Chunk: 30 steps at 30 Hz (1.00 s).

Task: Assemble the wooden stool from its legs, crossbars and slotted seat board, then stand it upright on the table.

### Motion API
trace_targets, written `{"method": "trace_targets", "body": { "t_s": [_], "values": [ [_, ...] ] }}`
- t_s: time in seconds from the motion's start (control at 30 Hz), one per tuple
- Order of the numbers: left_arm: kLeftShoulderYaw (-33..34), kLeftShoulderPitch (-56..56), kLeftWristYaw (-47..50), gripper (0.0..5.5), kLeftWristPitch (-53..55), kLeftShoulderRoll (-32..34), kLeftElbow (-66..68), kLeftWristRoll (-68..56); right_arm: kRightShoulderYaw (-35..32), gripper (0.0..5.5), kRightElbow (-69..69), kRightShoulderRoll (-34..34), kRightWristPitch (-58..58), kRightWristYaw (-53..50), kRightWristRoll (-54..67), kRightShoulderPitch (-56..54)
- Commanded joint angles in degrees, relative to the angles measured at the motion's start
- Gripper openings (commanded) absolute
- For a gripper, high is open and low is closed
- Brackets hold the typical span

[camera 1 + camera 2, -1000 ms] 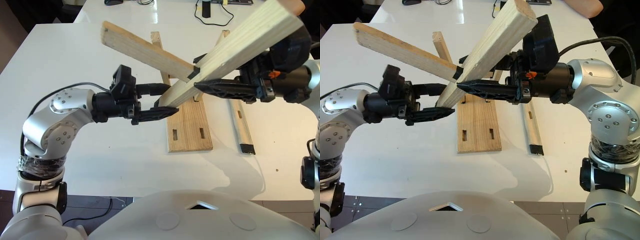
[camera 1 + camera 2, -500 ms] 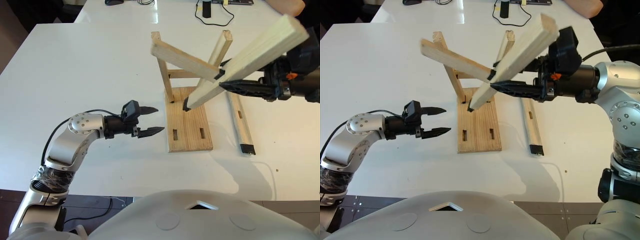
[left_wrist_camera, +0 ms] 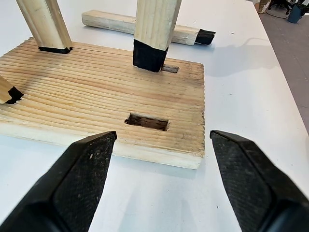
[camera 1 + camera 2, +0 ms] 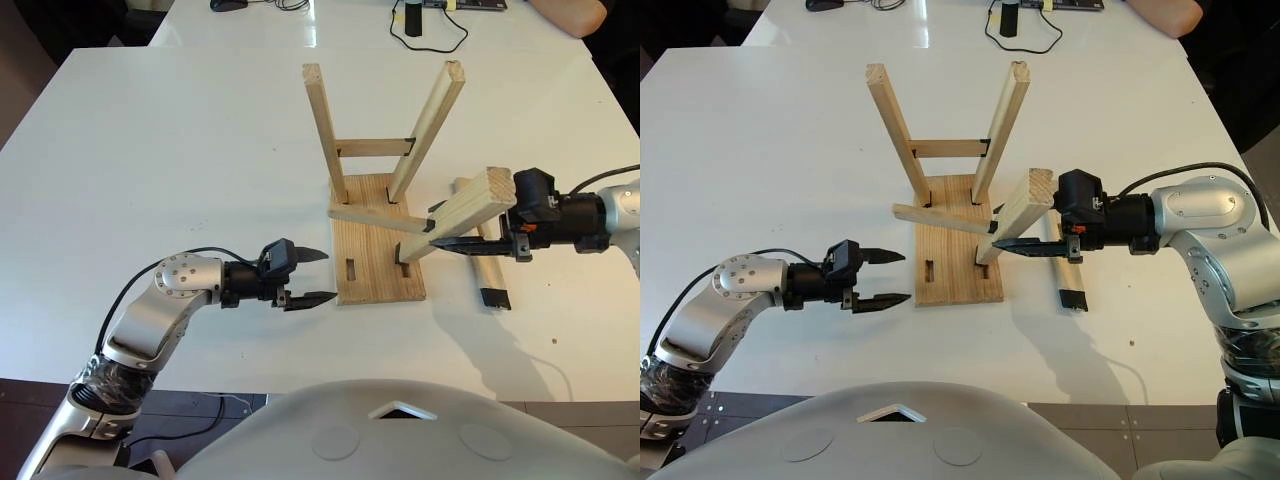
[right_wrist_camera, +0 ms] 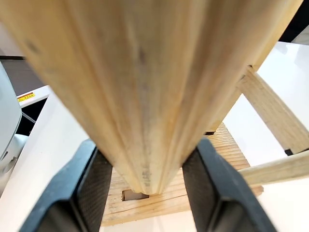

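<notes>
the right pincer (image 4: 440, 236) is clamping a tilted leg (image 4: 462, 207) at about mid-length, its black-tipped foot sitting at the near right slot of the board (image 4: 375, 285). a crossbar (image 4: 365, 217) is sticking out sideways from that leg over the board. the left pincer (image 4: 328, 276) is hanging open just beside the board's near left edge, low over the desk (image 4: 180, 150). two more legs (image 4: 325, 130) are standing in the far slots, and a spare leg (image 4: 487, 272) is lying to the right of the board.

the wood is looking light, stiff and dry, so a firm squeeze is probably doing it no harm. the crossbar is likely making the held leg lopsided and prone to twisting, so a hold nearer the foot would be steadying it better. the board may be sliding on the smooth desk; bracing its edge seems wise.
</notes>
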Motion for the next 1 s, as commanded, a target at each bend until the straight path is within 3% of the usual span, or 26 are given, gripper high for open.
{"method": "trace_targets", "body": {
  "t_s": [0.03, 0.23, 0.4, 0.8, 1.0],
  "values": [
    [0.8, -0.4, -0.2, 3.61, 0.8, 1.1, 0.1, 0.6, -0.4, 2.03, -1.8, -2.6, 1.1, 2.5, 0.6, 3.4],
    [0.1, -0.8, 0.6, 3.61, 0.4, 0.8, 1.6, 2.5, -0.9, 2.03, -3.4, -3.8, 0.5, 3.4, 1.4, 6.1],
    [0.0, -1.4, 0.3, 3.61, 0.1, 0.7, 2.4, 3.2, 2.0, 2.03, 0.5, -4.4, -5.1, 4.2, -5.1, 7.5],
    [0.1, -1.9, -0.2, 3.61, 0.5, 1.2, 2.9, 4.3, 7.0, 2.03, 16.2, -3.1, -11.1, 6.2, -8.3, -1.9],
    [0.1, -1.9, 0.0, 3.61, 0.4, 1.0, 3.2, 4.5, 4.0, 2.03, 11.3, -5.6, -9.2, 7.0, -4.4, 1.9]
  ]
}}
